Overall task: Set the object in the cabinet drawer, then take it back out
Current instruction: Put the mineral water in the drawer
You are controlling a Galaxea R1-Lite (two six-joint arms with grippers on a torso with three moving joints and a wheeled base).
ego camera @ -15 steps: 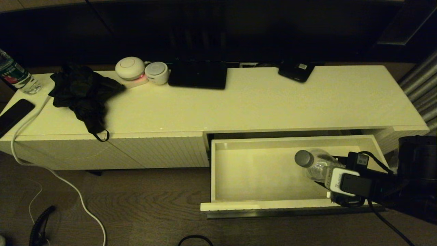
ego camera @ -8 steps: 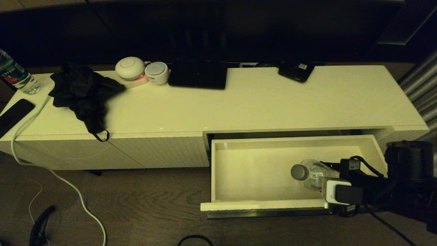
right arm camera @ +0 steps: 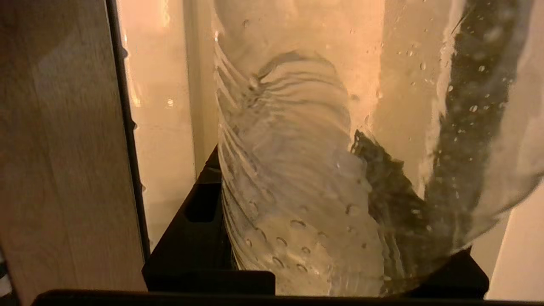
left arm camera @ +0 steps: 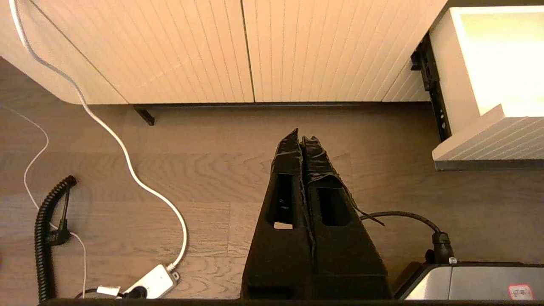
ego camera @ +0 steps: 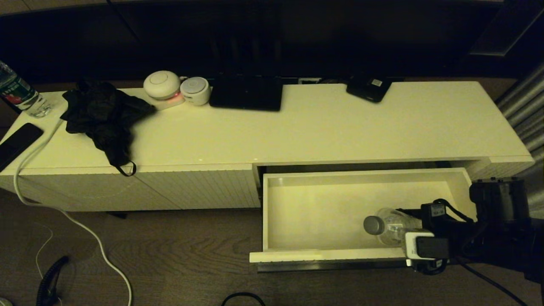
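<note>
Far left on cabinet (ego camera: 323, 127) top you have second bottle (ego camera: 19, 95), green-and-red label, print unreadable; black cloth (ego camera: 104, 117) beside it; left gripper (left arm camera: 302, 142) parked over floor, fingers pressed together; drawer (ego camera: 323, 212) pulled open; clear water bottle (ego camera: 389, 221), grey cap, inside drawer's right front corner; your right gripper (ego camera: 408, 236) clamped around its body, label unreadable.

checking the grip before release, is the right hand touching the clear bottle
Touching. In the right wrist view the bottle sits clamped between the right hand's black fingers, pressed against its ribbed wall.
</note>
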